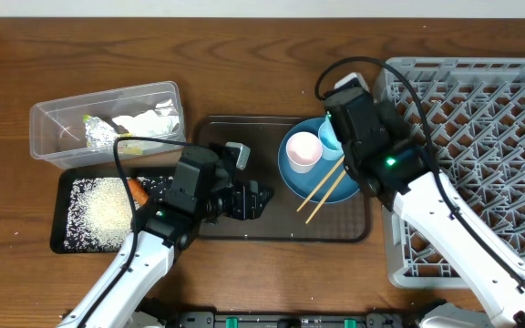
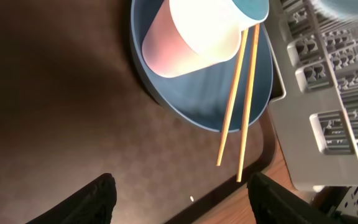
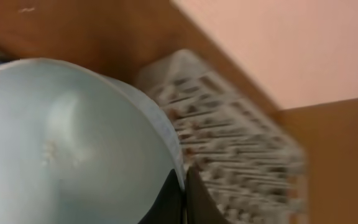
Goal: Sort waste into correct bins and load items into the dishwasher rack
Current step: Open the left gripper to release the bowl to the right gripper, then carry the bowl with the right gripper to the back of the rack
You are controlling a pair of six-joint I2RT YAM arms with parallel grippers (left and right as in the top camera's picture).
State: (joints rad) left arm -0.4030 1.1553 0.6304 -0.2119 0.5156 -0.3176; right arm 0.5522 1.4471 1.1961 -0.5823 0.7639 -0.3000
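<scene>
While your right gripper (image 3: 181,193) is pinched tight on the rim of the bowl (image 3: 73,137), the overhead view hides that bowl under the arm, which sits at the upper right edge of the plate (image 1: 294,178), just beside the left side of the rack (image 1: 490,118). From the right wrist you see the rack blurred behind the bowl, and a few pale specks on the bowl's surface.

Your left gripper (image 2: 185,199) has its fingers spread wide with nothing between them. It hangs over the bare left part of the brown tray (image 1: 281,228), pointing toward the plate.

You have the plate on the right half of that tray. On it stand the pink cup (image 1: 303,150) and, touching it on the right, the blue cup (image 1: 328,138). The chopsticks (image 1: 324,191) lie side by side across the plate's lower rim, their ends reaching out over the tray.

You can see the tub (image 1: 53,132) on the table (image 1: 244,55) at upper left, holding the tissue (image 1: 144,123), the foil (image 1: 98,134) and the wrapper (image 1: 89,117). Just below it, the black tray (image 1: 62,196) holds the rice (image 1: 98,214), with the carrot (image 1: 137,189) at its right side, partly under your left arm
</scene>
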